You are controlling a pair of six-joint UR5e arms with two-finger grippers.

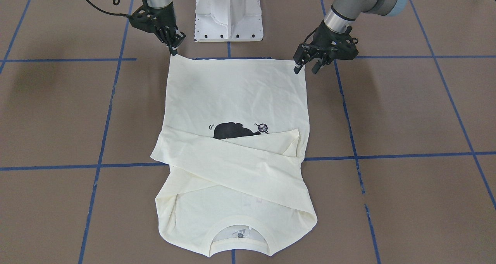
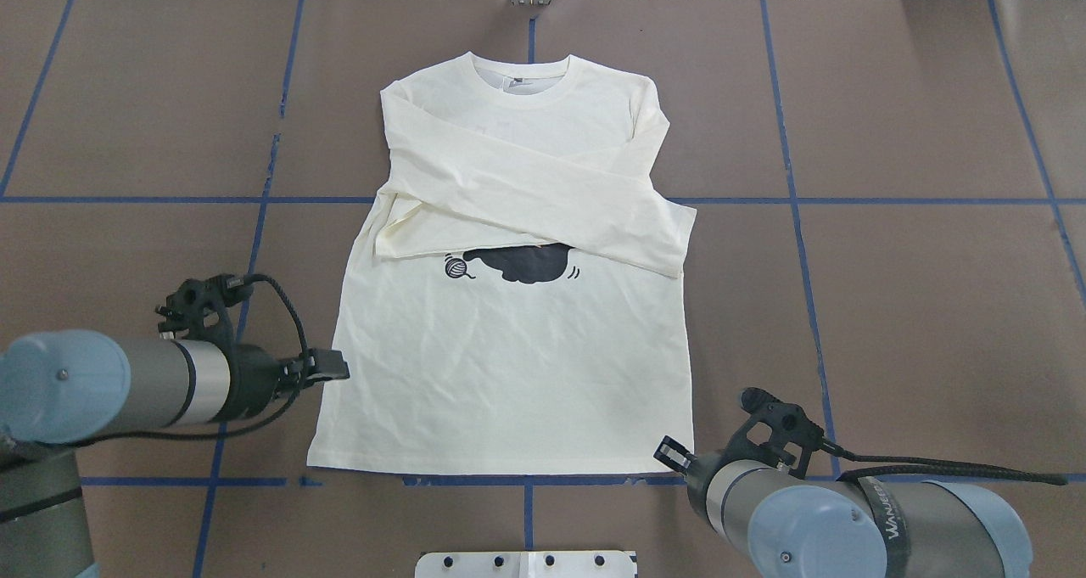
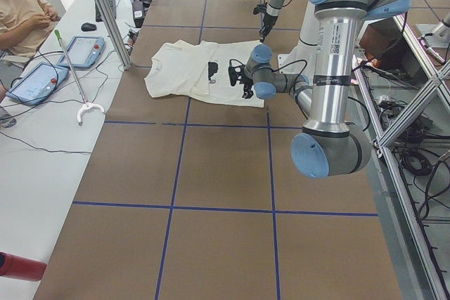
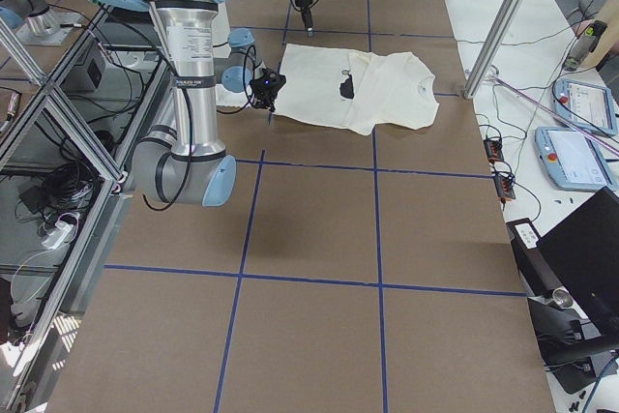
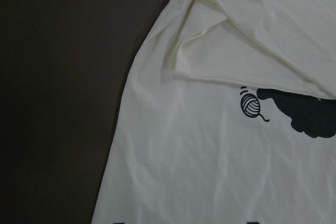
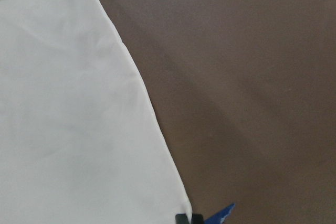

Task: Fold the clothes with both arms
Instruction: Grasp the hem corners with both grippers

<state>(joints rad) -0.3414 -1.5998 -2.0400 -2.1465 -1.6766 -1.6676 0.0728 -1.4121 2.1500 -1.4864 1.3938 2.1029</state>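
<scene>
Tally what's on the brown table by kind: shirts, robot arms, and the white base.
Shirts: 1, the cream shirt
Robot arms: 2, the left arm and the right arm
White pedestal base: 1
Total: 4

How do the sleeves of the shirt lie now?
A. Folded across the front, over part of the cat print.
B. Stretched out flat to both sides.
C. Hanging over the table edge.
A: both sleeves cross the front of the shirt, hiding part of the cat print.
</scene>
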